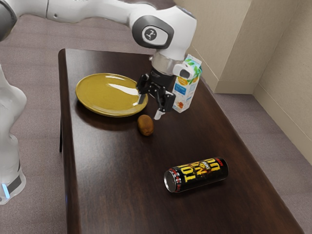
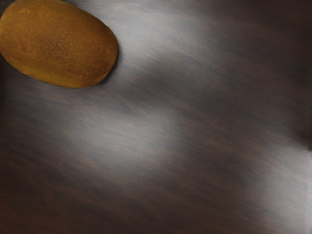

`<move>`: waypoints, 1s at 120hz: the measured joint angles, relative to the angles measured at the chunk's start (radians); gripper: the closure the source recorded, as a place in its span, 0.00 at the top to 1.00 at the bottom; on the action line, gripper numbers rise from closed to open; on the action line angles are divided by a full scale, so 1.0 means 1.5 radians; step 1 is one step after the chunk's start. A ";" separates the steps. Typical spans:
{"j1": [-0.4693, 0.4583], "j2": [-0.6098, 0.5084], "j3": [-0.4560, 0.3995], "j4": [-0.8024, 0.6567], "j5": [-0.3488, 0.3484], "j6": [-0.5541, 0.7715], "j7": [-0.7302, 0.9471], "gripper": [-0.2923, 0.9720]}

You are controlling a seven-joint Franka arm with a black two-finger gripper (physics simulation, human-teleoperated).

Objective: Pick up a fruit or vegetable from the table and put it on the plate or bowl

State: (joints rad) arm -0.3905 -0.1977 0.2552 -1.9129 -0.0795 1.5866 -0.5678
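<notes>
As the arm's claw [image 1: 150, 108] hangs open and empty above the dark tabletop [image 1: 112, 195], a brown kiwi [image 1: 145, 125] lies just below and beside its fingertips, near the rim of the yellow plate [image 1: 97, 92] but not on it. In the wrist view the kiwi [image 2: 58, 44] sits off toward a corner, with bare tabletop [image 2: 195, 146] under the hand, a sign that the claw is not centred over the fruit. An upright juice carton [image 1: 187, 83] stands close behind the claw on the exterior view's right. A black-and-yellow drink can [image 1: 196, 174] lies on its side well apart, toward the near end.

The grasp is not yet made. The chief risk from here is that a descent from this offset brings one finger down on the kiwi's rounded flank, and the fruit would likely roll away across the smooth wood. A sideways correction of the hand could clip the carton and tip it. A shallow pinch on the oval skin might let the kiwi slip out short of the plate.
</notes>
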 joint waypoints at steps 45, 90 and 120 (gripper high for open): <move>-0.010 0.033 -0.016 0.016 0.001 0.077 -0.236 0.77; -0.008 0.058 -0.023 0.062 0.100 0.043 -0.409 0.77; 0.090 0.036 -0.021 -0.018 0.085 0.074 -0.512 0.77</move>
State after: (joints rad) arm -0.2561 -0.1432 0.2240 -1.9394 0.0486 1.6975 -1.3360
